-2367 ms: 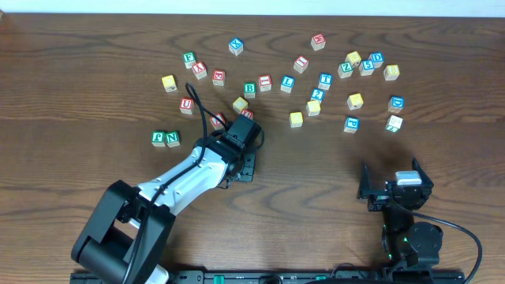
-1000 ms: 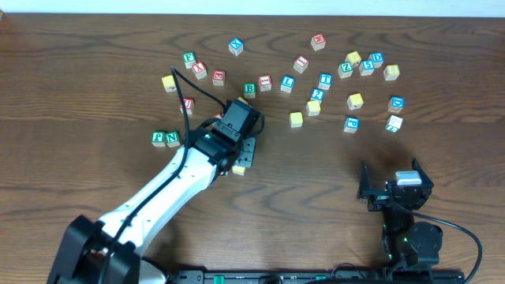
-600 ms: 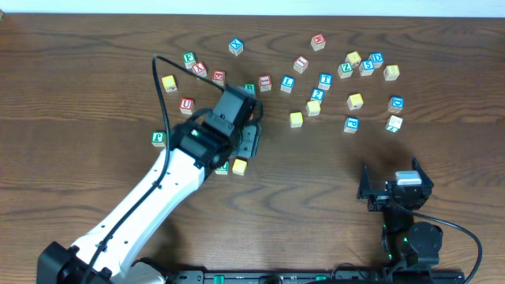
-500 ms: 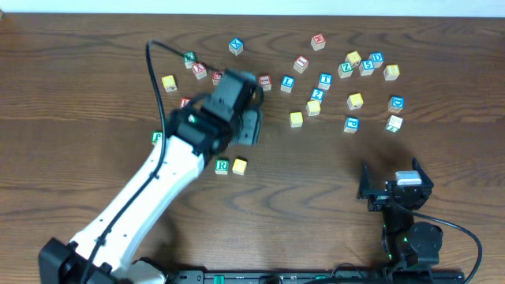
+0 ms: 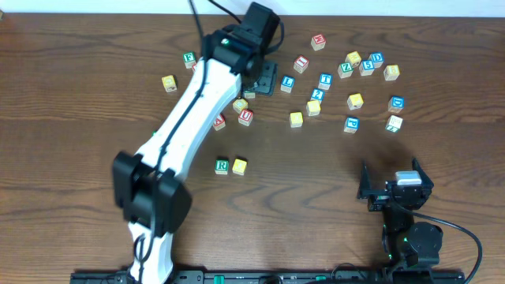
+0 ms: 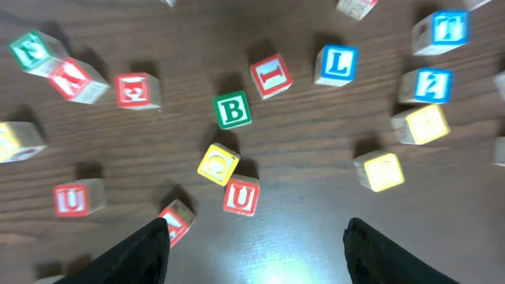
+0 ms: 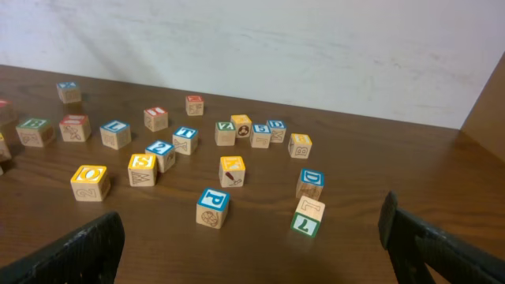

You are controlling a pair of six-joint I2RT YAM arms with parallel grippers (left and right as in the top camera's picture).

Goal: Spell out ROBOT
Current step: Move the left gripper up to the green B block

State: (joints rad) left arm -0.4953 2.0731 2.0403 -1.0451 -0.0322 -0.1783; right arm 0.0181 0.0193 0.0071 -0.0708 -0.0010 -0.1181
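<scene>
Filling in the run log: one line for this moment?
row: R, yellow cube side by side | left gripper: open, empty, near B | right gripper: open, empty

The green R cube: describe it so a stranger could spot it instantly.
In the overhead view, two cubes sit alone on the table, below the scattered blocks. The R cube is the left, green-lettered one; the yellow cube sits beside it.

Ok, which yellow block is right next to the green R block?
The small yellow-faced wooden cube on the robot's side of the pile, side by side with the green-lettered R cube. The other yellow cubes sit farther back, away from it.
</scene>
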